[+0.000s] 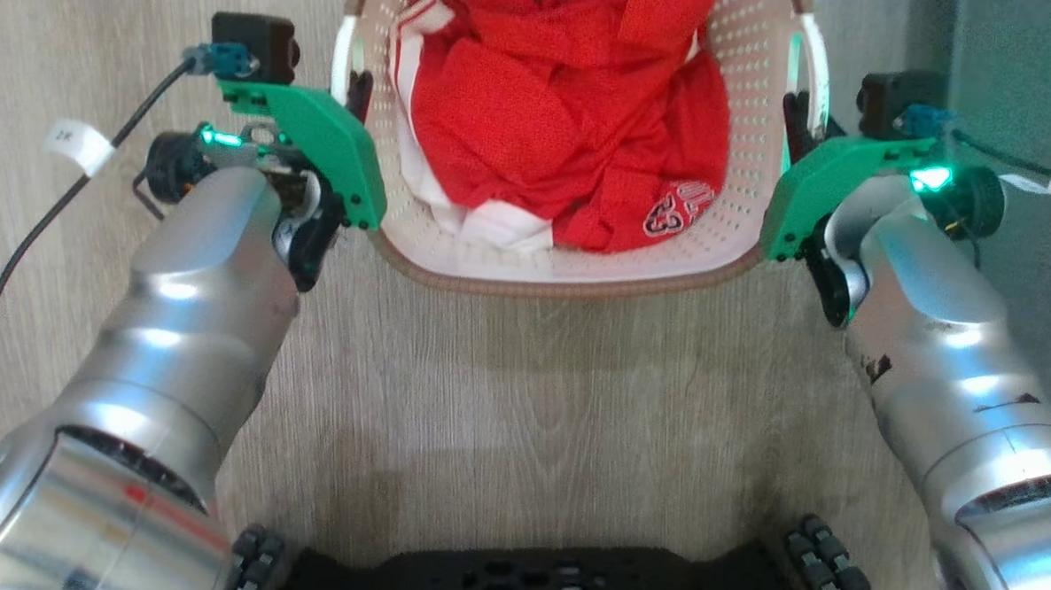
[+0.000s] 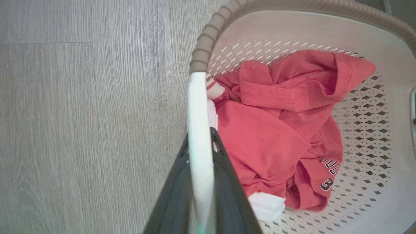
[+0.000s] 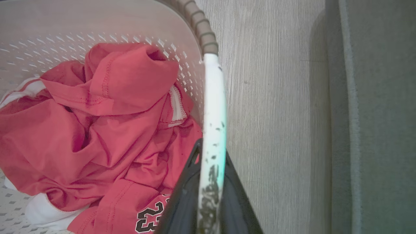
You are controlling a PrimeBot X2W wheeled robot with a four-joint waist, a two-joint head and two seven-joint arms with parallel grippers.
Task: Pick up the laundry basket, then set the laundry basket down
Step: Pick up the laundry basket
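The laundry basket is over the wood floor between the 2 arms. It looks stiff and probably light, with only red and white clothes inside, and its 2 white side handles are the best places to hold it. The left pincer is closed narrow on the left handle, and the right pincer on the right handle. I can't tell whether it's lifted.

head: high, facing steeply down | left wrist: close, looking along my left pincer | right wrist: close, along my right pincer | shared: inside of the laundry basket
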